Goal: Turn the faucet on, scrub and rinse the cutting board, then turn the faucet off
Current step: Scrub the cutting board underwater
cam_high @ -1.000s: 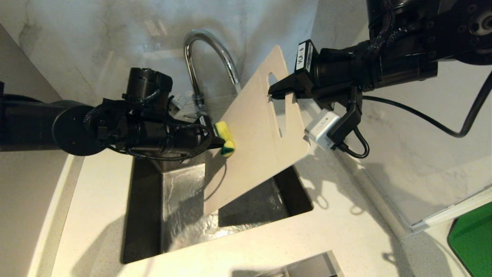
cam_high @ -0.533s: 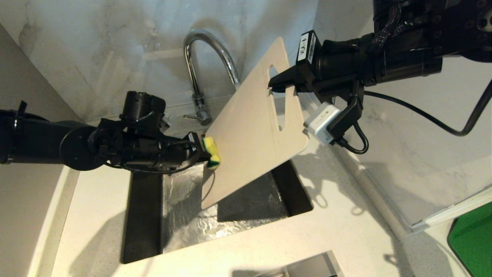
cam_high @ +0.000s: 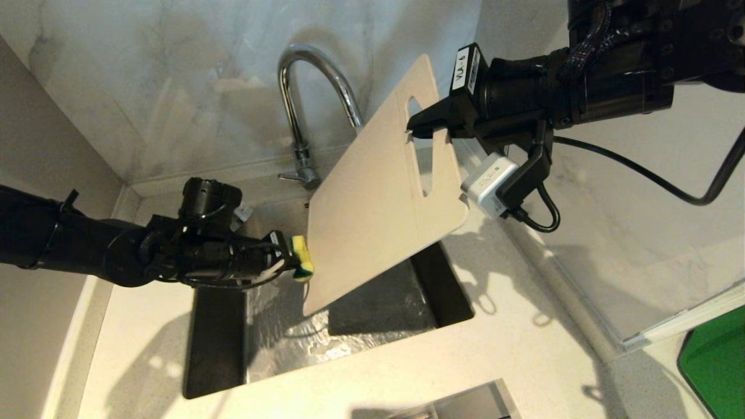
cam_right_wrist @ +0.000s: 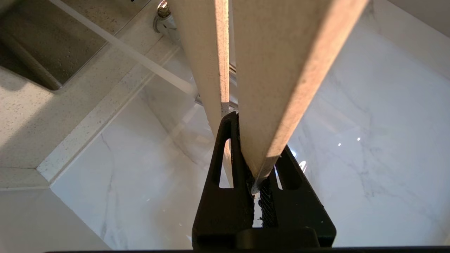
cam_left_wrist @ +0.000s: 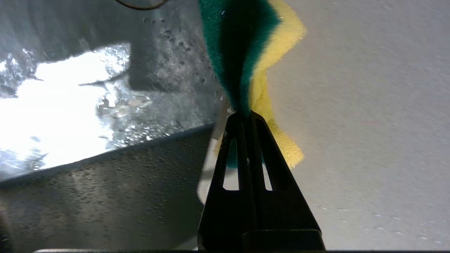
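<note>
The right gripper (cam_high: 412, 132) has its jaws clamped on the strip of the cutting board (cam_high: 372, 198) beside its handle slot, holding it tilted above the sink (cam_high: 401, 302), low corner over the wet basin. The left gripper (cam_high: 291, 259) pinches a sponge (cam_high: 301, 265) tight, touching the board's lower left edge. Both arms reach in from the sides. The faucet (cam_high: 302, 105) stands at the pale bench's (cam_high: 524, 349) back edge by marble walls.
</note>
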